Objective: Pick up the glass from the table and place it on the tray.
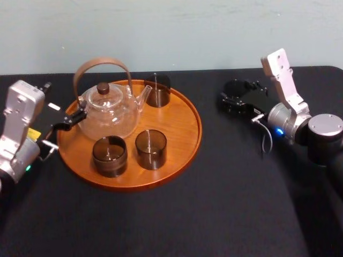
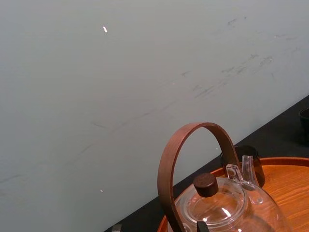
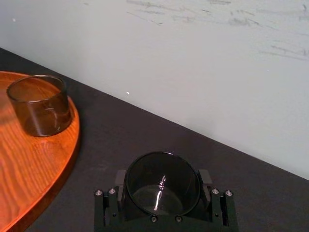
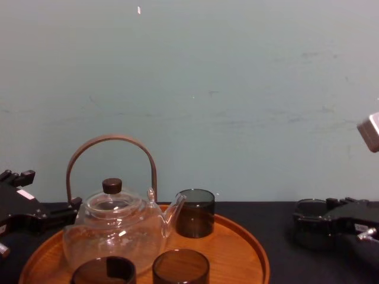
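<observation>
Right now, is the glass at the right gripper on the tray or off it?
Off. The right gripper holds the glass over the table, beside the tray, not on it.

No word, brand or number can be read anywhere. A small yellow sticker [image 1: 34,134] on the left arm [image 1: 19,126] and a white label [image 4: 362,227] on the right gripper [image 4: 309,223] bear marks too small to read.
</observation>
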You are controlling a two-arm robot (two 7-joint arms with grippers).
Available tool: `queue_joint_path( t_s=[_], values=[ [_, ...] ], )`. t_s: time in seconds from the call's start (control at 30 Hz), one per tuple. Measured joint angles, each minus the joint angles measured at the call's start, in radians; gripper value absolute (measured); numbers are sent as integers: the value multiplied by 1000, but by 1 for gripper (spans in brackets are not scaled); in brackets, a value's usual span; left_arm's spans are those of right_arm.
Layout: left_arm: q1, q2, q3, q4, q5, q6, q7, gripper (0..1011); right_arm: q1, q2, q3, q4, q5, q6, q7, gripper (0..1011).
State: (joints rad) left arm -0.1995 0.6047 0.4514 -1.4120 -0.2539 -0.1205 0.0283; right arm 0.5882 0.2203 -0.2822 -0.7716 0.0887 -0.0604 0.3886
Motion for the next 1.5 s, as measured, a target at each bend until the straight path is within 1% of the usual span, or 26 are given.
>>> queue_joint_path(
  t_s=[0.13, 0.37, 0.4, 0.43, 0.6, 0.97, 1.07, 1.5],
  values=[
    [0, 0, 0, 0, 0, 0, 0, 1009, -6, 6, 0, -13, 10, 1, 20, 919],
    [0, 0, 0, 0, 0, 0, 0, 1009, -36, 22, 0, -80, 29, 26, 38, 918],
    [0, 0, 0, 0, 0, 0, 0, 1009, -44, 25, -1, -97, 32, 32, 38, 918],
    [0, 0, 0, 0, 0, 0, 0, 1009, -44, 25, -1, -97, 32, 32, 38, 918],
    [0, 0, 0, 0, 0, 0, 0, 1010, -70, 36, -10, -160, 37, 52, 33, 918],
    [0, 0, 0, 0, 0, 0, 0, 1010, -111, 54, -30, -264, 35, 95, 19, 918],
    [0, 0, 0, 0, 0, 0, 0, 1010, -126, 62, -38, -302, 32, 110, 13, 918],
    [0, 0, 0, 0, 0, 0, 0, 1009, -170, 87, -53, -404, 29, 144, 9, 918]
  ],
)
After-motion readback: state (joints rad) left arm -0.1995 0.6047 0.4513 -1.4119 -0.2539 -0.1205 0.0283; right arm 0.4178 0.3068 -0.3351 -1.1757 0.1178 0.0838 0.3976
